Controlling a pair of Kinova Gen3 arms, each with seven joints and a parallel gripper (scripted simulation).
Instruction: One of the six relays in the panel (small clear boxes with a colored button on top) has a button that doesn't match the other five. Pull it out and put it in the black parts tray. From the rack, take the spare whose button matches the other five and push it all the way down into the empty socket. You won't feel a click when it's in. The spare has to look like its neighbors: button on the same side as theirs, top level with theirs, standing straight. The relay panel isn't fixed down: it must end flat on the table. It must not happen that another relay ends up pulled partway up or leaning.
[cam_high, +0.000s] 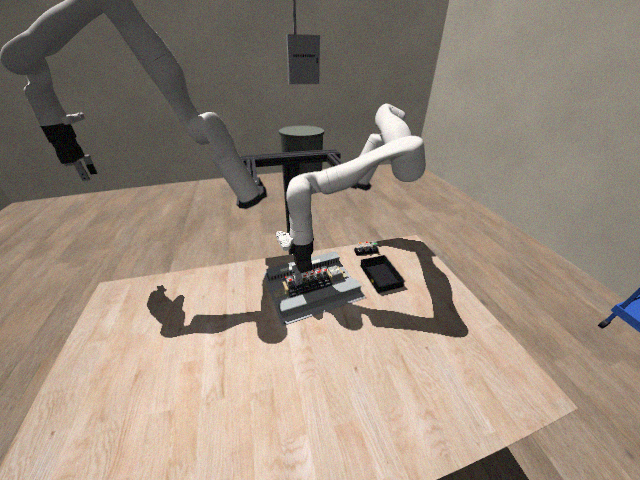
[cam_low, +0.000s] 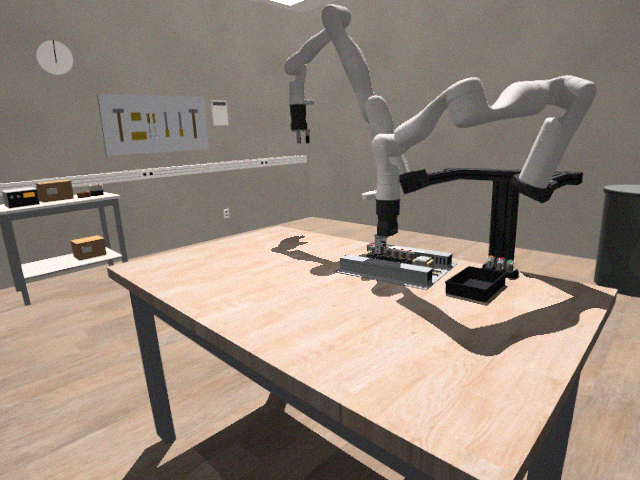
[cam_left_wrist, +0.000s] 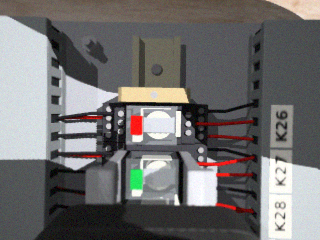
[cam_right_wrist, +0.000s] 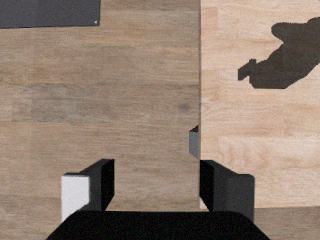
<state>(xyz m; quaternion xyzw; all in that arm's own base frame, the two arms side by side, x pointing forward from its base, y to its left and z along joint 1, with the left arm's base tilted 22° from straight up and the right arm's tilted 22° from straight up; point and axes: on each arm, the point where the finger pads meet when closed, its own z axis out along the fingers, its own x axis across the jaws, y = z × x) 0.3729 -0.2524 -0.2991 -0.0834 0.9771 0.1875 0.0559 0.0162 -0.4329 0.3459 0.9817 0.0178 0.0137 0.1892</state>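
My left gripper (cam_high: 301, 277) (cam_low: 381, 249) (cam_left_wrist: 152, 168) is shut on the green-button relay (cam_left_wrist: 136, 180), pads on both sides of its clear box. It looks upright; I cannot tell whether it is raised. Beside it, nearer the rail end, sits a red-button relay (cam_left_wrist: 159, 125), button on the same side. The other visible panel relays have red buttons. The panel (cam_high: 320, 298) (cam_low: 382, 269) (cam_left_wrist: 220, 65) looks flat on the table. The rack (cam_high: 363, 253) (cam_low: 513, 273) holds spares with orange, red and green buttons. The black tray (cam_high: 391, 287) (cam_low: 467, 292) looks empty. My right gripper (cam_high: 88, 174) (cam_low: 303, 139) (cam_right_wrist: 157, 177) is open and empty.
Tall wire ducts (cam_left_wrist: 25, 100) (cam_left_wrist: 295, 75) run along both sides of the relay row. A pale block (cam_high: 334, 273) (cam_low: 422, 261) stands at the row's other end. The tray and rack stand beside the panel. The right arm hangs high, away from the panel.
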